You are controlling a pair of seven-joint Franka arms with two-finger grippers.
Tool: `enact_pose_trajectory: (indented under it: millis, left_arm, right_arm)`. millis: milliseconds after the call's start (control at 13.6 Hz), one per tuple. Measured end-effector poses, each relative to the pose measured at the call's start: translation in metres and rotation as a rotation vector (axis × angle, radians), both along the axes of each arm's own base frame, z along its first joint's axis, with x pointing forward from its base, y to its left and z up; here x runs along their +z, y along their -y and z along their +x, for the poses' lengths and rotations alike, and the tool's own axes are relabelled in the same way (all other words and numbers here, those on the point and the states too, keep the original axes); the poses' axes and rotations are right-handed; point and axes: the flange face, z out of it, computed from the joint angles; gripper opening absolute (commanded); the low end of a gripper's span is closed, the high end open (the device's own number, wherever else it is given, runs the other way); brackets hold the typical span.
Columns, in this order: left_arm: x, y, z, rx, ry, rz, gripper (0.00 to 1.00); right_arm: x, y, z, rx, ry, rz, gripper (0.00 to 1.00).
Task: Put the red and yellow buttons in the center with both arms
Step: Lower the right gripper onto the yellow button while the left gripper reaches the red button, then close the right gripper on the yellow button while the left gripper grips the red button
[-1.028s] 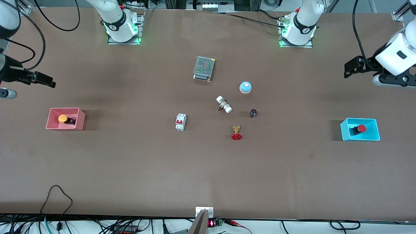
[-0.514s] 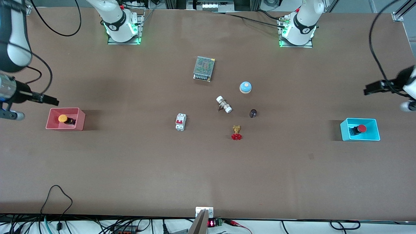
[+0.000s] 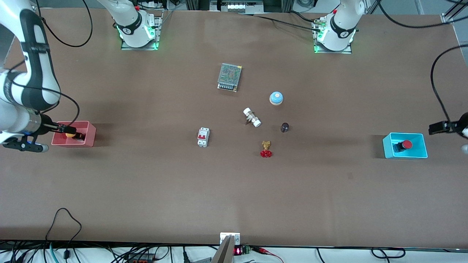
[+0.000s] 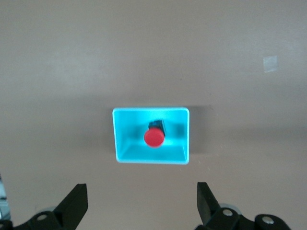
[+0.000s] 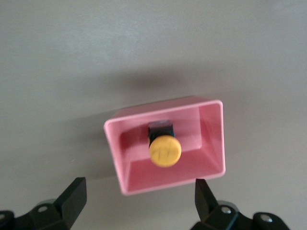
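Note:
The yellow button point(image 3: 70, 134) is in a pink bin point(image 3: 89, 137) at the right arm's end of the table. In the right wrist view the yellow button point(image 5: 165, 150) stands upright in the pink bin point(image 5: 211, 139). My right gripper point(image 3: 68, 129) is open over the pink bin, and it also shows open in the right wrist view point(image 5: 139, 199). The red button point(image 3: 405, 145) lies in a cyan bin point(image 3: 420, 151) at the left arm's end, and it shows in the left wrist view point(image 4: 154, 137) too. My left gripper point(image 3: 437, 128) is open in the air beside the cyan bin point(image 4: 120, 139), with nothing in it point(image 4: 141, 203).
Around the table's middle point(image 3: 234, 146) are a metal power supply point(image 3: 229, 77), a blue-and-white bell point(image 3: 276, 98), a white-capped fitting point(image 3: 252, 117), a small dark cylinder point(image 3: 285, 127), a brass valve with a red handwheel point(image 3: 266, 149) and a white circuit breaker point(image 3: 203, 137).
Both arms have swung toward the bins. The right gripper came down over the pink bin. The left gripper came closer to the cyan bin. The buttons have not moved.

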Motion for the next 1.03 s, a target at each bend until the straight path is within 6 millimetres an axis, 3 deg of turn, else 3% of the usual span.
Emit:
enact_pose_trajectory:
  millis: [220, 441, 808, 1028]
  left_arm:
    - [-0.055, -0.007, 0.005, -0.039, 0.057, 0.001, 1.0]
    - [-0.106, -0.007, -0.009, -0.059, 0.112, -0.002, 1.0]
    - [-0.154, -0.028, -0.042, -0.058, 0.121, -0.013, 1.0]
    - [-0.183, -0.022, -0.043, -0.073, 0.131, -0.031, 1.0]
  right_arm:
    - [-0.036, 0.021, 0.002, 0.018, 0.006, -0.001, 1.0]
    - [-0.049, 0.022, 0.001, 0.02, -0.01, 0.001, 1.0]
    - [-0.062, 0.021, -0.002, 0.034, -0.034, 0.008, 1.0]
    - [-0.065, 0.02, -0.002, 0.061, -0.042, 0.013, 1.0]
